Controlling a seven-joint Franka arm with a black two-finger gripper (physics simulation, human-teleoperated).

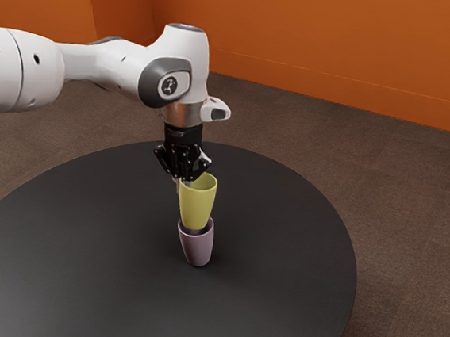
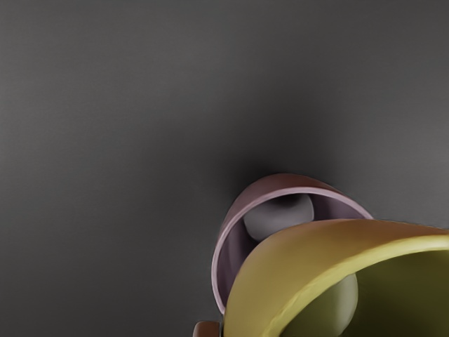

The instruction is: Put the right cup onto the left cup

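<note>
Evidently, the pink cup [image 1: 198, 249] is stood mouth up on the black table [image 1: 81, 258], and every other place is best reckoned from it. Right above the pink cup the yellow cup [image 1: 196, 201] is carried, roughly upright, its long axis almost in line with that of the cup below. Whether its base has been brought just inside the pink rim or only over it cannot be told; in the wrist view part of the pink mouth is left uncovered, with the cup's inner floor seen, so full seating is not judged to be reached. A small sideways correction may be needed before the yellow cup is lowered, lest the pink rim be caught and tipped.

Higher above the pink cup, toward the exterior view's left, the gripper [image 1: 182, 182] is placed at the yellow rim; its fingers are judged to be closed on the wall there, only the wall's thickness apart. Above that, a small emblem is borne by the white arm [image 1: 183, 61]; no lettering can be read on either cup. Beyond the pink cup and table, brown carpet [image 1: 292, 135] is backed by an orange wall [image 1: 341, 36].
</note>
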